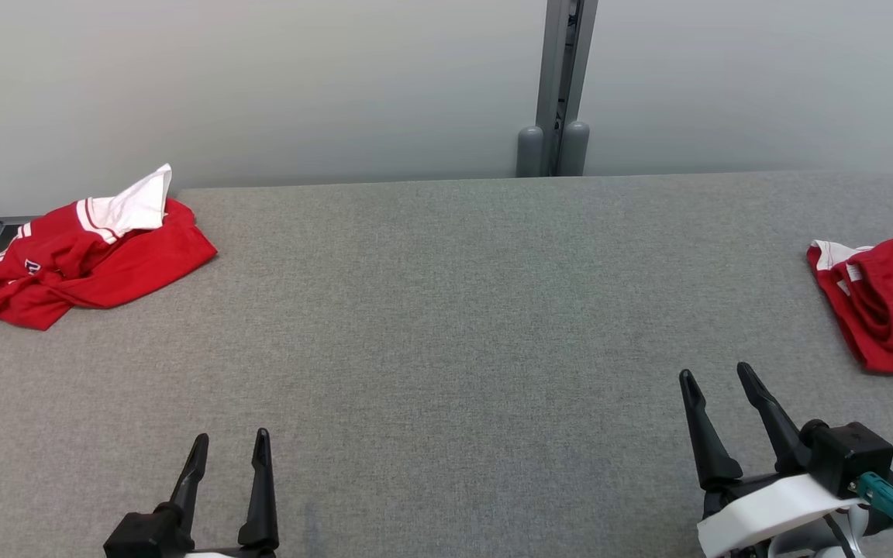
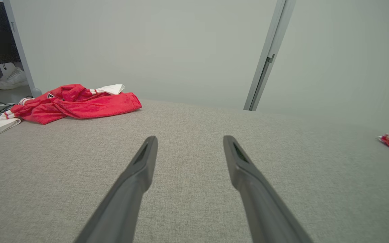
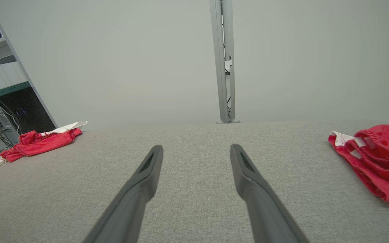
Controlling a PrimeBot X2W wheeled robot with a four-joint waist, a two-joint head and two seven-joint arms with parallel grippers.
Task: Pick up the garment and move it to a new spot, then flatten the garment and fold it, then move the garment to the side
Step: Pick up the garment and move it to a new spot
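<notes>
Left wrist view catches somebody's white shoe (image 2: 12, 79) past the crumpled red garment (image 2: 76, 103), while head view's got left gripper (image 1: 231, 435) and right gripper (image 1: 716, 370) well clear of it, jaws wide.

Red garments with white trim: 2, crumpled garment (image 1: 98, 260) at the left edge of the frame, second garment (image 1: 892, 306) at the right edge
Tools with two dark fingers each: 2, left tool (image 1: 231, 435) lower left, right tool (image 1: 716, 372) lower right
Grey fabric worktop (image 1: 446, 310): 1
Metal post (image 1: 563, 85), upper centre: 1
White shoe (image 2: 12, 79), upper left of the left wrist view: 1
</notes>
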